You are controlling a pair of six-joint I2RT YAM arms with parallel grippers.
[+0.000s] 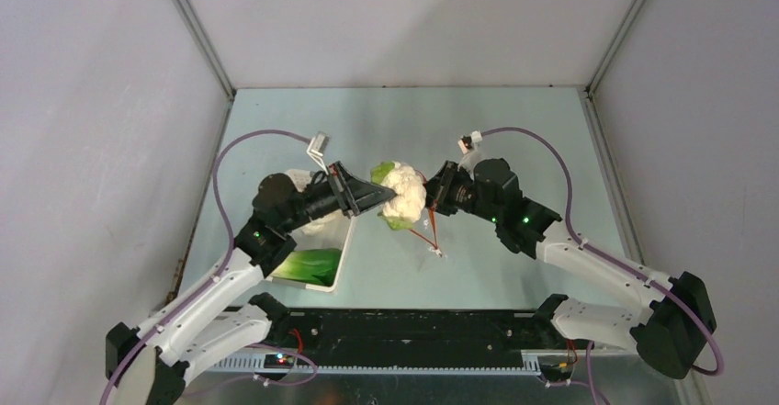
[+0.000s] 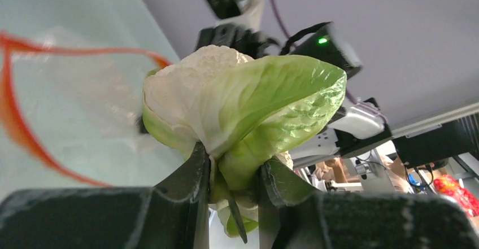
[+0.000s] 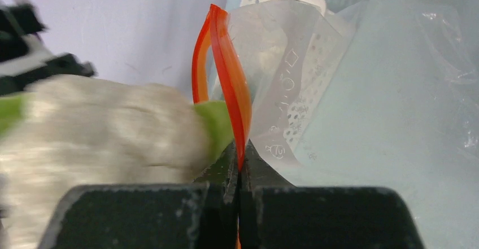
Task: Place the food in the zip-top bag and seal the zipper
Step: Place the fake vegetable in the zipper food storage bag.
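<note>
The left gripper (image 2: 234, 184) clenches the leafy green base of the cauliflower (image 2: 186, 85), whose stem sits pinched between both fingers with the white head pointing away from them. The right gripper (image 3: 240, 173) is clamped tight on the zipper (image 3: 231, 85). The red-orange strip rises straight out from between its jaws, and its two lips bow apart, so the mouth stands open. The clear zip-top bag (image 2: 85, 85) hangs beyond the left jaws, past the cauliflower and to one side of it.

By my reading the task is in its first half. The cauliflower is at the mouth, just beside the right jaws, and whether any of it has crossed the strip I cannot tell. The bok choy (image 1: 312, 263) lies in the white basket (image 1: 338, 267) behind the left jaws, under that arm, and has yet to be loaded. No mushrooms are clearly visible. Sealing has not begun.

The table (image 1: 496, 120) is a smooth, pale blue-green sheet. Plain grey-white walls (image 1: 413, 19) close it in on three sides, with metal framing at the corners.
</note>
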